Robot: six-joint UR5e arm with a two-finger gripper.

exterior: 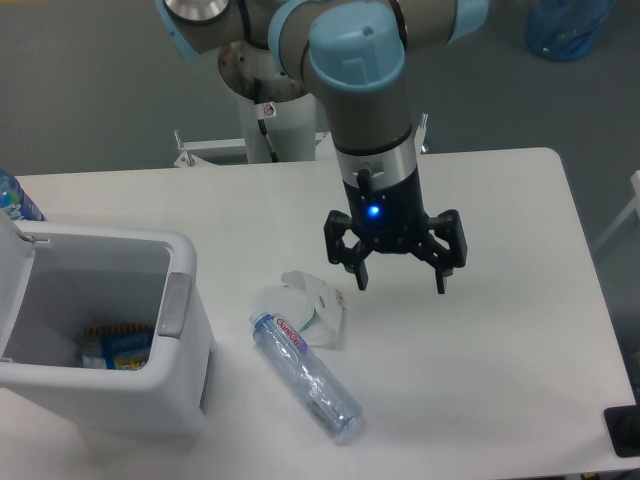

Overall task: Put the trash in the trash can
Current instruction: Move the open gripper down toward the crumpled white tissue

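Claw (401,279) spread wide above one wrapper (317,307), one bottle (305,376), one bin (178,305).

A smooth white rectangular tabletop (500,200) with rounded corners fills most of the view, lit evenly from above — the shadows on it are soft. Beyond its far edge spreads a dull grey-blue floor (100,90). At the top right corner, on that floor, sits a translucent blue plastic bag (568,27) (cut off by the frame). A flat black object (624,432) pokes in at the tabletop's near right edge — too little shows to tell what.
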